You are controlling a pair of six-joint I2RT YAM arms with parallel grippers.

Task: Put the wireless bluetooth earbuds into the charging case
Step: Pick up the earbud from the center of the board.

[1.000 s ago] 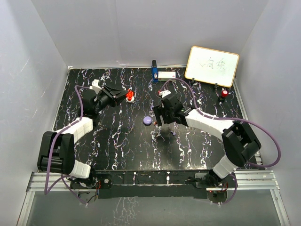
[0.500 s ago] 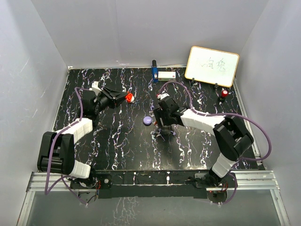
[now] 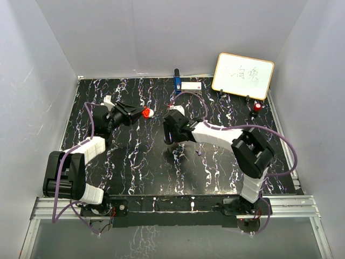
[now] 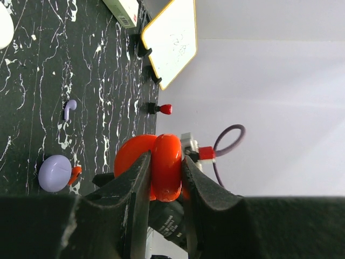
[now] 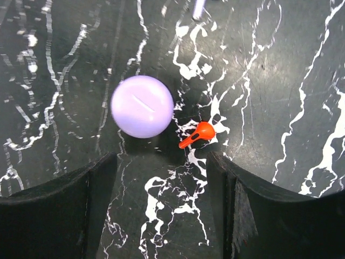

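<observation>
Left gripper (image 4: pixel 163 162) is clamped narrowly on a glossy red round charging case (image 4: pixel 161 168), positioned over the back part, just left of centre, of the black white-veined table (image 3: pixel 135 162). Right gripper (image 5: pixel 161 167) stands wide apart and holds nothing, set low over a pale purple round puck (image 5: pixel 142 106). A tiny red-orange earbud (image 5: pixel 198 134) lies just beside that puck, with a slight gap between them. A small purple earbud (image 4: pixel 69 108) lies on the table, well apart to the right.
</observation>
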